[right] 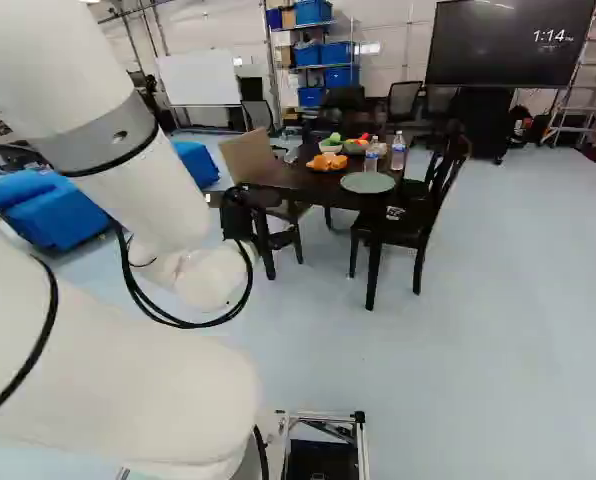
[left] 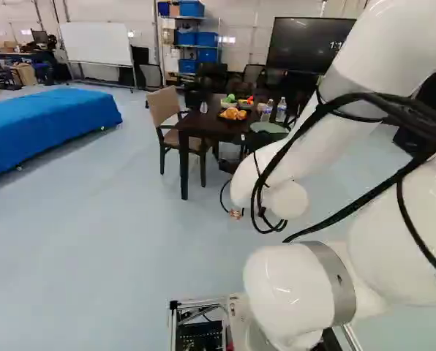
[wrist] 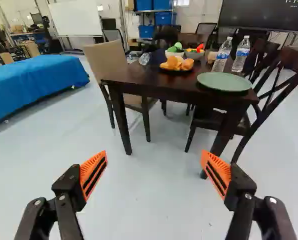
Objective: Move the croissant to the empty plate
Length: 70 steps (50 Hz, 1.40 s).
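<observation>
Croissants point(wrist: 172, 63) on table point(wrist: 134, 75), green plate point(wrist: 224, 82) near

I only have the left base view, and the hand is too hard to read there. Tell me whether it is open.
Observer: It is. The wrist view shows the hand with its two fingers well apart and nothing gripped.
Operator: Report what the arm hides from me beside the table, on the green plate's side.
Observer: A dark chair, in the right base view, drawn up to the table by that plate.
Operator: Now give me the hand's line to the table.
Observer: In the wrist view floor shows between the fingers, and the table stands ahead of them, so the hand probably needs to travel forward before it can take a croissant.
</observation>
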Tool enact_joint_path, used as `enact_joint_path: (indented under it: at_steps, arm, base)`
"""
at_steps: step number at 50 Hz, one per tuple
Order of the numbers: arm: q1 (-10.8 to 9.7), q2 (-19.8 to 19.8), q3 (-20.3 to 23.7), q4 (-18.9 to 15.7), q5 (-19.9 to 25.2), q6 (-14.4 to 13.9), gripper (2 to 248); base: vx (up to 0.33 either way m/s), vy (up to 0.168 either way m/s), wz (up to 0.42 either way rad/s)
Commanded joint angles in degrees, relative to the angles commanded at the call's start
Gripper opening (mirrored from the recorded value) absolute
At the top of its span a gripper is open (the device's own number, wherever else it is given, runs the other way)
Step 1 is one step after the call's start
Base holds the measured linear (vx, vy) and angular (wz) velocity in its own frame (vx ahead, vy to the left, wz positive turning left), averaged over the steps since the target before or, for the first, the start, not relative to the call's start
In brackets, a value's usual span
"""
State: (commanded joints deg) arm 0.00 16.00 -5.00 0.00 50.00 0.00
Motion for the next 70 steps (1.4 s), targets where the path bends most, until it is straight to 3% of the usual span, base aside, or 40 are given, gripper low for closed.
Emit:
enact_joint_path:
  at_steps: [29,70]
  arm:
    - [0.0,0.0,0.0,0.0,0.0,0.0,247]
    - [0.0,0.0,0.0,0.0,0.0,0.0,247]
  base:
    - [0.186,0.014,-0.026]
    - [0.188,0.08,-0.025]
